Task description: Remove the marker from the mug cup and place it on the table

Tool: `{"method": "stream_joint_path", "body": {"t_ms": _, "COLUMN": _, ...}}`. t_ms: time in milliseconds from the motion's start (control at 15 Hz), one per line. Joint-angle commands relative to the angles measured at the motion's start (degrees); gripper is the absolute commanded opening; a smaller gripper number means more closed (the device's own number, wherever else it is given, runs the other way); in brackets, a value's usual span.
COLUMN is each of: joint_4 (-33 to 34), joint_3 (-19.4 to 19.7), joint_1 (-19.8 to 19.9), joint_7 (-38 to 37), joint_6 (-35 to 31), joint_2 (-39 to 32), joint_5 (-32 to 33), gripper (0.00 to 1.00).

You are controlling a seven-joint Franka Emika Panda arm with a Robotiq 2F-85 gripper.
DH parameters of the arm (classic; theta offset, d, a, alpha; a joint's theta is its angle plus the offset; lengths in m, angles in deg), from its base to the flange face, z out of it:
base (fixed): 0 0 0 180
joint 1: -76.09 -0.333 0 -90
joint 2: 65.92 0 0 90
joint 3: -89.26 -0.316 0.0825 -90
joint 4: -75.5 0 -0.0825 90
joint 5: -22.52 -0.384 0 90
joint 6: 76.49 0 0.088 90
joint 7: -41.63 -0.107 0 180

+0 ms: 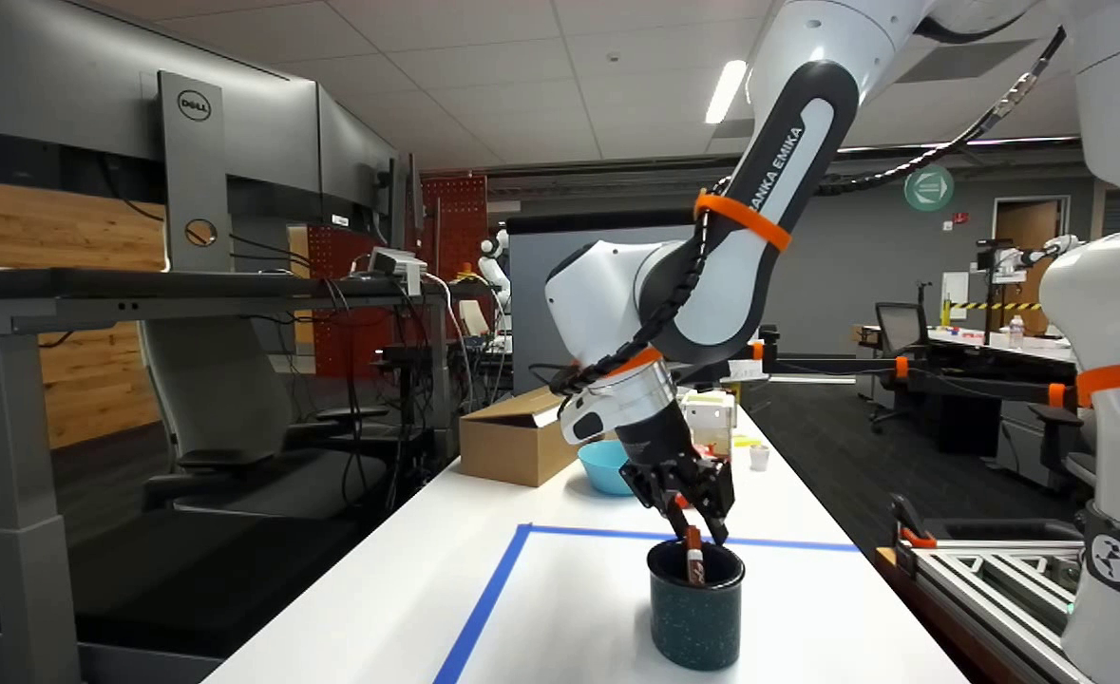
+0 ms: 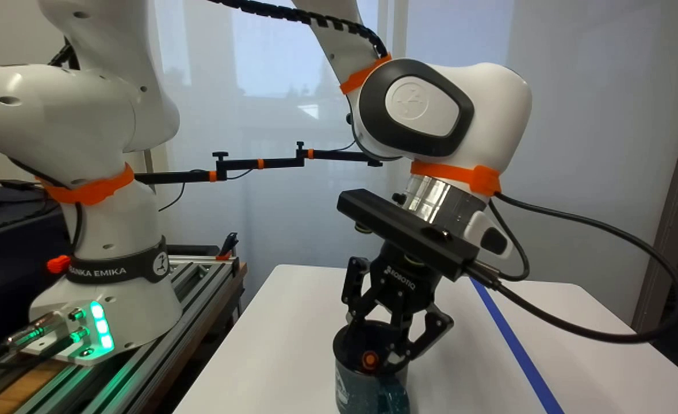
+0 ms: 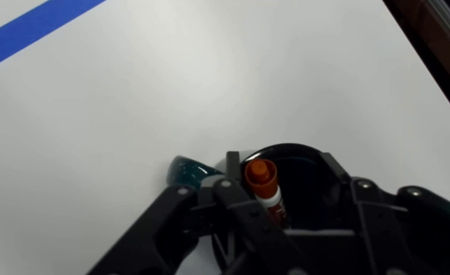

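The dark speckled mug cup (image 1: pixel 697 622) stands upright on the white table (image 1: pixel 560 627); it also shows in an exterior view (image 2: pixel 367 394) and the wrist view (image 3: pixel 312 179). The marker (image 1: pixel 694 562) leans inside the mug with its reddish-orange end up near the rim, as seen in the wrist view (image 3: pixel 262 181) and an exterior view (image 2: pixel 370 360). Its lower part is hidden in the mug. My gripper (image 3: pixel 284 168) is tilted above the mug opening. It is open, with the marker between its fingers, close to the left finger in the wrist view. Whether they touch is unclear.
Blue tape (image 1: pixel 485 603) marks the table around the mug. A light blue bowl (image 1: pixel 603 467), a cardboard box (image 1: pixel 512 446) and a white cup (image 1: pixel 759 458) stand farther back. The mug's handle (image 3: pixel 188 170) sticks out beside the left finger in the wrist view.
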Motion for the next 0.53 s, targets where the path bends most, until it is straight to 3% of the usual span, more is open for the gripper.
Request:
{"method": "stream_joint_path", "body": {"t_ms": 0, "joint_4": 0.93, "joint_3": -0.58, "joint_1": 0.45, "joint_7": 0.50, "joint_6": -0.56, "joint_2": -0.91, "joint_5": -0.72, "gripper": 0.37}}
{"method": "stream_joint_path", "body": {"t_ms": 200, "joint_4": 1.26, "joint_3": -0.71, "joint_1": 0.40, "joint_7": 0.52, "joint_6": -0.48, "joint_2": -1.14, "joint_5": -0.76, "gripper": 0.35}}
{"method": "stream_joint_path", "body": {"t_ms": 267, "joint_4": 1.30, "joint_3": -0.77, "joint_1": 0.37, "joint_7": 0.59, "joint_6": -0.47, "joint_2": -1.15, "joint_5": -0.75, "gripper": 0.30}}
{"method": "stream_joint_path", "body": {"t_ms": 333, "joint_4": 1.36, "joint_3": -0.79, "joint_1": 0.35, "joint_7": 0.44, "joint_6": -0.48, "joint_2": -1.17, "joint_5": -0.64, "gripper": 0.11}}
{"method": "stream_joint_path", "body": {"t_ms": 467, "joint_4": 1.45, "joint_3": -0.94, "joint_1": 0.35, "joint_7": 0.54, "joint_6": -0.41, "joint_2": -1.30, "joint_5": -0.79, "gripper": 0.00}}
